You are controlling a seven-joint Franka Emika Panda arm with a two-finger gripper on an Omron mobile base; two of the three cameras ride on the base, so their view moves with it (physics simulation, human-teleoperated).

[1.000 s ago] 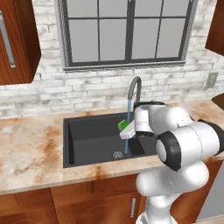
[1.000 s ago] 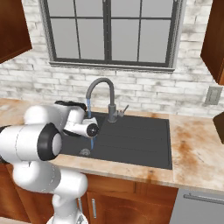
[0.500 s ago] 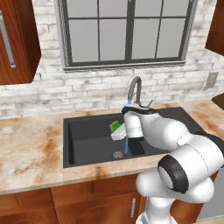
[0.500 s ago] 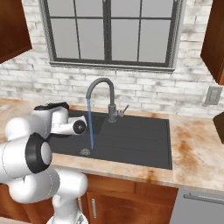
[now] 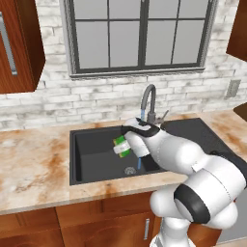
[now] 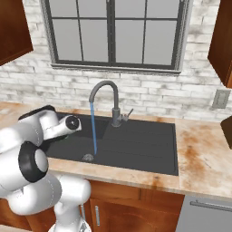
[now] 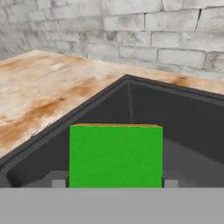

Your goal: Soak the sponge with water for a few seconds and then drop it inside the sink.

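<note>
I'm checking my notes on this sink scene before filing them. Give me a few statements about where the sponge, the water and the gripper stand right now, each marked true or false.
1. The gripper is shut on the sponge. True.
2. The sponge lies on the floor of the sink. False: it is held in the air above the basin.
3. The water runs from the faucet down toward the drain. True.
4. The sponge sits in the water stream. False: in the left base view it is to the left of the stream, apart from it.
5. The sponge is bright red. False: it is bright green, with a yellowish top edge in the hand view.
</note>
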